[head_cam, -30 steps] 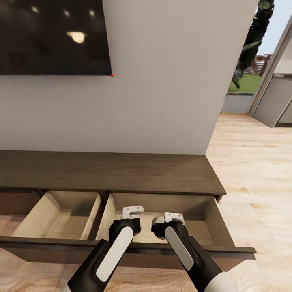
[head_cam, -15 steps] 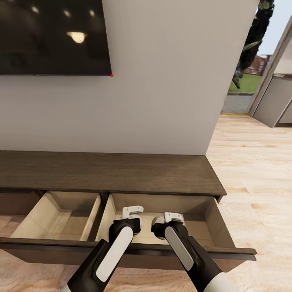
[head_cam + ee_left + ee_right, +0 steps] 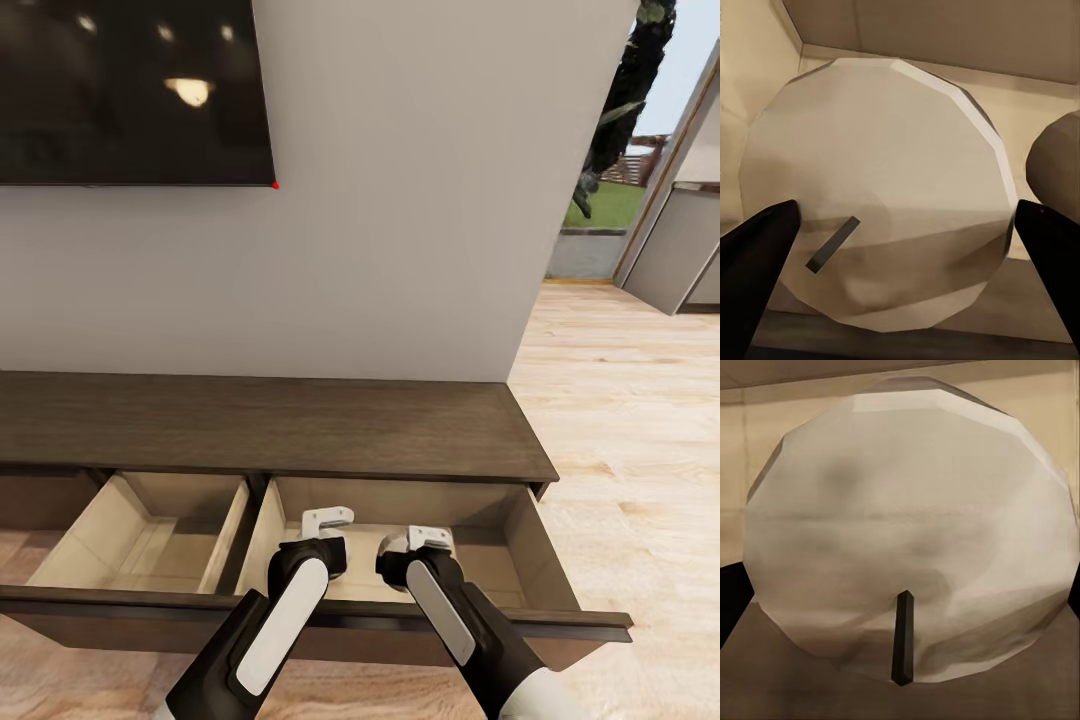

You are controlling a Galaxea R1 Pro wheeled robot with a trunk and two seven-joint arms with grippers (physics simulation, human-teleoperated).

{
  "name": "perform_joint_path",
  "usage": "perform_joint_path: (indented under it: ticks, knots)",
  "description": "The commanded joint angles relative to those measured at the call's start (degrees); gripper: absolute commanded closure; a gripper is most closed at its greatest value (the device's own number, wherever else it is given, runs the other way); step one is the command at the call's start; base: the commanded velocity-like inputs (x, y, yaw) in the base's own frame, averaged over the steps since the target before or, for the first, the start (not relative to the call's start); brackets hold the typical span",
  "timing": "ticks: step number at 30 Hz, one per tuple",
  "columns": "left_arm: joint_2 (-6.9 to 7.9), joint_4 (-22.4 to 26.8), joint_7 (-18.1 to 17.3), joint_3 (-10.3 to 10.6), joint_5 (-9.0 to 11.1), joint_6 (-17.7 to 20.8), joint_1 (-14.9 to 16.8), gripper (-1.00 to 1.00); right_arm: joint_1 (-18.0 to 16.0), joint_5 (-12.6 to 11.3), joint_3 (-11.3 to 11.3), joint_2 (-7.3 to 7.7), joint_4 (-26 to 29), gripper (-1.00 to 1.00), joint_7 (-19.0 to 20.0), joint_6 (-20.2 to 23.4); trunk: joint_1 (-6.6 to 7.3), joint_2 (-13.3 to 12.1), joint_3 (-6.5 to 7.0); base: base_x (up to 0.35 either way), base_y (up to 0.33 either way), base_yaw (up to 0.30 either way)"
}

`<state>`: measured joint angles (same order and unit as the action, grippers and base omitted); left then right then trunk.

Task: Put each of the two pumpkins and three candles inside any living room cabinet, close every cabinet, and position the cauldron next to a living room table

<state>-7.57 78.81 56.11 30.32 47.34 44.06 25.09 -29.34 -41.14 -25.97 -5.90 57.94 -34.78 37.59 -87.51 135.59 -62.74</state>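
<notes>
While both our arms reach down into the cabinet (image 3: 300, 425), its two drawers stand pulled out, showing their pale insides. We take the cabinet as our landmark: it runs along the grey wall (image 3: 400, 200), below the dark screen (image 3: 130, 90) hung above its left part, and the wooden floor (image 3: 630, 420) spreads past its right end.

Our left gripper (image 3: 327, 520) and our right gripper (image 3: 428, 540) both hang inside the right-hand drawer (image 3: 520, 530) of the cabinet, side by side and near each other. The left-hand drawer (image 3: 110, 520) is open beside it.

From the left wrist, we see a candle (image 3: 881, 195) end-on, a broad pale disc with a short dark wick, lying between our left fingers (image 3: 754, 259), which stand spread at either side of it near its rim. Whether they press on it we cannot tell. A second rounded tan shape (image 3: 1057, 161) sits just beside this candle, within the same drawer.

From the right wrist, another candle (image 3: 911, 529) faces us with its wick, against the drawer's pale wall. Our right fingers (image 3: 731, 600) show at both sides of it, spread wide.
</notes>
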Motion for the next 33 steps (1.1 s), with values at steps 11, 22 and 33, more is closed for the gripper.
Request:
perform_joint_path:
  ticks: [11,22,33]
  knots:
    - [0.0,0.29,0.58,0.06,0.47,0.15,0.05,1.0,-2.56,-0.84,-0.21,0.01,-5.52,1.0,1.63,-2.35,0.01,0.02,-0.05,0.0,0.0,0.0]
    - [-0.04,0.29,0.58,0.0,0.47,0.24,0.05,1.0,-2.71,-0.96,-0.22,-0.07,-5.7,1.0,1.66,-2.35,0.01,0.02,-0.05,0.0,0.0,0.0]
    - [0.01,0.29,0.66,0.0,0.46,0.15,0.05,1.0,-2.69,-0.97,-0.22,-0.07,-5.73,1.0,1.64,-2.26,0.01,0.02,-0.05,0.0,0.0,0.0]
